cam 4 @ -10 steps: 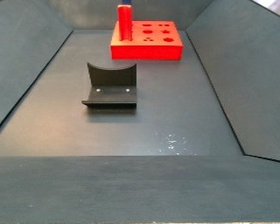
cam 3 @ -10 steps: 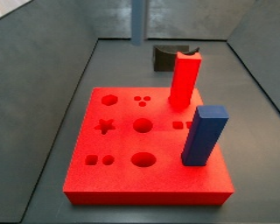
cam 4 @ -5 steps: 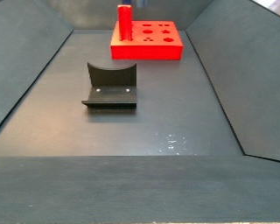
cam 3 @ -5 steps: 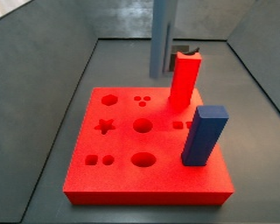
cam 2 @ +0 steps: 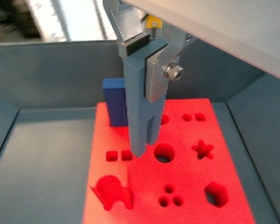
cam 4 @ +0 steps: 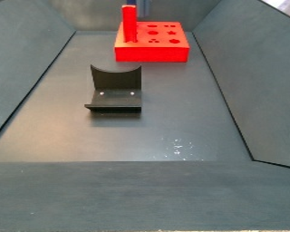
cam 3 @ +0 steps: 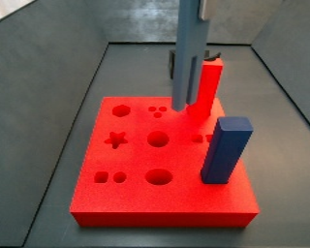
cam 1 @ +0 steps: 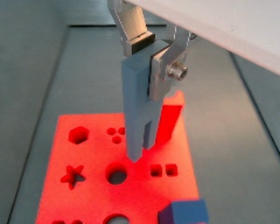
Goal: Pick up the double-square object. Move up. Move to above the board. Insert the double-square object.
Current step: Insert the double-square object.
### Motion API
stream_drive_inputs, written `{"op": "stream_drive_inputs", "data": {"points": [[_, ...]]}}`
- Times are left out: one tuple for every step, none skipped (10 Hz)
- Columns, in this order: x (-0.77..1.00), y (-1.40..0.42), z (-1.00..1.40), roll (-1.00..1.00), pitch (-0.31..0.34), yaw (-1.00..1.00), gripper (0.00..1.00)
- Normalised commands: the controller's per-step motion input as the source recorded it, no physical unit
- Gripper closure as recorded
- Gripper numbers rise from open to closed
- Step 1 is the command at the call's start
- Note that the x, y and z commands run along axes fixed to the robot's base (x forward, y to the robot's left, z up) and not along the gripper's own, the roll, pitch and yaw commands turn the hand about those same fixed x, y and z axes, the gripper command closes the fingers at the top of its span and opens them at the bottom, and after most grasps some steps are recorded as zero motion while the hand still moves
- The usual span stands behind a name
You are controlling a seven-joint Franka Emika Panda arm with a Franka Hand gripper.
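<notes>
My gripper point(cam 1: 149, 54) is shut on the top of the double-square object point(cam 1: 136, 109), a thin pale grey-blue rod that hangs upright. Both also show in the other wrist view: gripper point(cam 2: 146, 54), rod point(cam 2: 143, 105). The rod's lower end hangs above the board point(cam 1: 95, 153), a thick red block with shaped holes, between a round hole and a pair of small square holes point(cam 1: 164, 170). In a side view the rod point(cam 3: 189, 53) comes down from the top edge and ends above the board point(cam 3: 144, 189) beside the red post; the gripper is almost out of that view.
A red post point(cam 3: 205, 89) and a thick dark-blue square post point(cam 3: 225, 149) stand in the board, close to the rod. The dark fixture point(cam 4: 113, 88) stands on the grey floor away from the board point(cam 4: 159, 45). Grey walls enclose the floor.
The rod has moved a little lower and now hangs over the board beside the red post. The board and posts have not moved.
</notes>
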Motion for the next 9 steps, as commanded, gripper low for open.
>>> {"op": "stream_drive_inputs", "data": {"points": [[0.03,-0.15,-0.25,0.0,-0.064,-0.98,1.0],[0.06,-0.16,-0.46,0.01,-0.034,-0.97,1.0],[0.06,-0.16,-0.45,0.01,-0.027,-0.98,1.0],[0.02,-0.11,-0.21,-0.01,-0.05,-1.0,1.0],[0.01,-0.06,-0.07,-0.09,-0.1,-1.0,1.0],[0.01,-0.04,-0.05,-0.11,-0.121,-0.99,1.0],[0.16,-0.11,-0.41,0.02,-0.094,-0.91,1.0],[0.34,-0.1,-0.57,0.15,-0.09,-0.77,1.0],[0.63,-0.11,-0.61,0.19,-0.083,-0.51,1.0]]}}
